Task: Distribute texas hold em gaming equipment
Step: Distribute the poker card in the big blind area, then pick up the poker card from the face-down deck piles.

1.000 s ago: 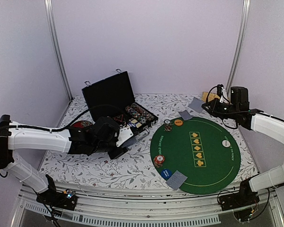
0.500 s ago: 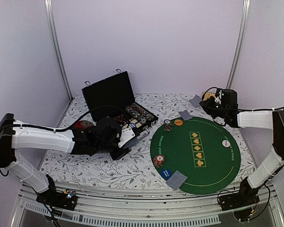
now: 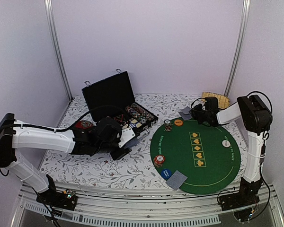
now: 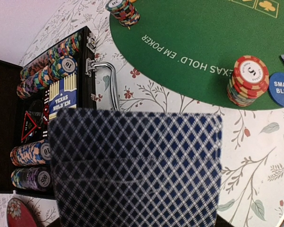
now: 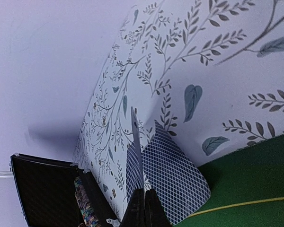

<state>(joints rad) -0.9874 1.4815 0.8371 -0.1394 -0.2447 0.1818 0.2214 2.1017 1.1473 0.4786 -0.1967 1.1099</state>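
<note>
My left gripper (image 3: 123, 142) sits left of the green mat (image 3: 213, 156), holding a deck of playing cards (image 4: 137, 165). The deck's blue-diamond back hides the fingers in the left wrist view. My right gripper (image 3: 197, 113) is at the mat's far edge, shut on a single card (image 5: 137, 151) seen edge-on. Just below it lies a face-down card (image 5: 173, 179), also visible from above (image 3: 184, 114). On the mat are two chip stacks (image 3: 159, 161) (image 3: 167, 126), a blue button (image 3: 166, 173), an orange button (image 3: 178, 122), a white button (image 3: 226, 143) and a near card (image 3: 176, 179).
The open black case (image 3: 113, 99) with rows of chips (image 4: 47, 71) stands at the back left, its handle (image 4: 111, 82) toward the mat. A dark-red dish (image 3: 83, 125) sits behind my left arm. A woven basket lies at the back right.
The right arm has folded in and swung left from the back right corner, carrying its card to the mat's far edge. The left arm has barely moved.
</note>
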